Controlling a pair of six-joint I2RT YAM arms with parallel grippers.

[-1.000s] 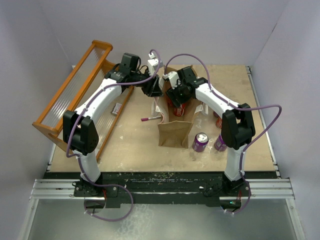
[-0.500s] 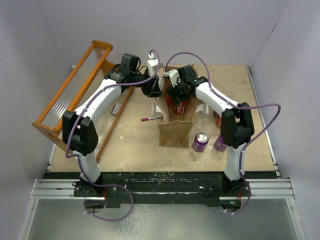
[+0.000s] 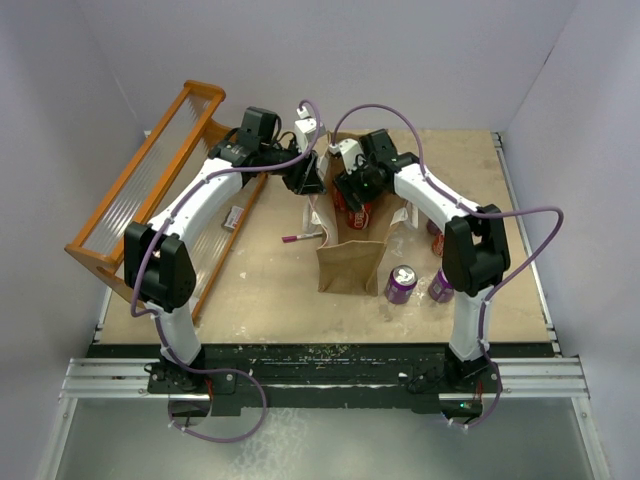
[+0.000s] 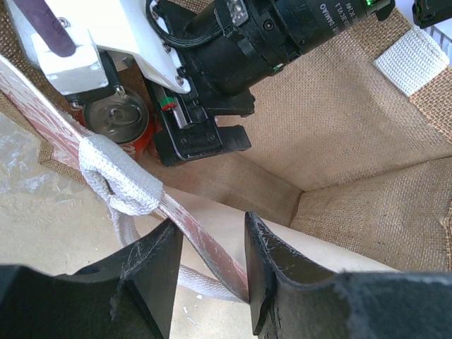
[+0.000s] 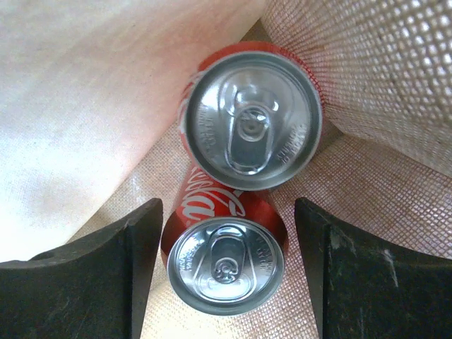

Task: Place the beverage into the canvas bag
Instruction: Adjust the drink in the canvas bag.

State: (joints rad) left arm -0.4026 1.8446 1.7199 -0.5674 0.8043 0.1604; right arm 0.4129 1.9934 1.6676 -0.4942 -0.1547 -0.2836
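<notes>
Inside the tan woven canvas bag (image 3: 352,250) two red silver-topped cans (image 5: 248,120) stand upright, touching; the right gripper (image 5: 224,272) hangs spread above them, while the left gripper (image 4: 212,265) pinches the bag's rim

An orange-brown wooden-framed rack (image 3: 150,185) with clear ribbed panels lies tilted along the left side of the light wooden tabletop (image 3: 270,280). A slim pen with a magenta cap (image 3: 302,238) lies near the tabletop's middle, and a small white printed card (image 3: 235,216) sits within the rack. Pale grey walls (image 3: 400,50) enclose the scene.
</notes>
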